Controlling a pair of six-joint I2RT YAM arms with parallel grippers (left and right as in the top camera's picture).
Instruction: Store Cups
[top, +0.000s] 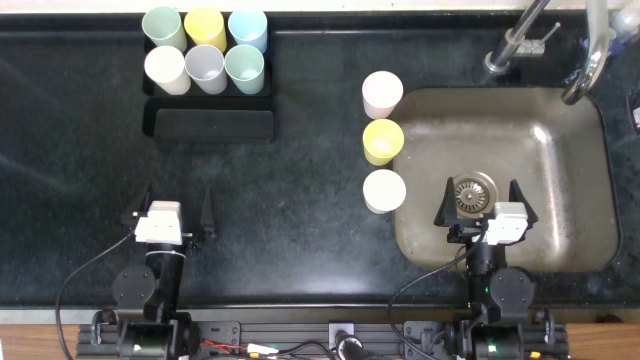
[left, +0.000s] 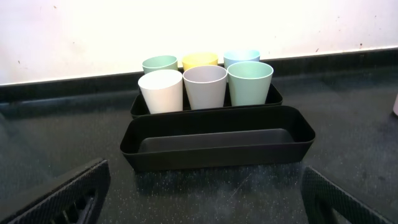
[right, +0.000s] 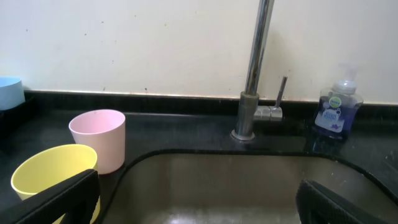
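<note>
Black counter (top: 300, 200) again, so just listing what's there. Seeing three loose cups standing in a line along the left rim of the sink (top: 560, 240): pink cup (top: 382, 93) farthest from the arms, yellow cup (top: 383, 140) just beside it in the middle, white cup (top: 384, 190) nearest. Not managing to tell whether they're touching or barely apart. Spotting a tray (left: 273, 96) at the far left holding the stored cups (top: 206, 68), six of them, two rows of three, all upright. Noticing a long black bin (top: 212, 125) sitting just beside the tray on the arm side. Seeing the left claw (top: 177, 198) hanging over the counter on the near side of the bin, fingers spread wide, gripping nothing. Seeing the right claw (top: 481, 186) hanging over the sink by the drain (top: 470, 196), fingers wide apart too, nothing between them. Also catching a tap (right: 256, 62) behind the sink and a soap bottle (right: 337, 109) near it.
</note>
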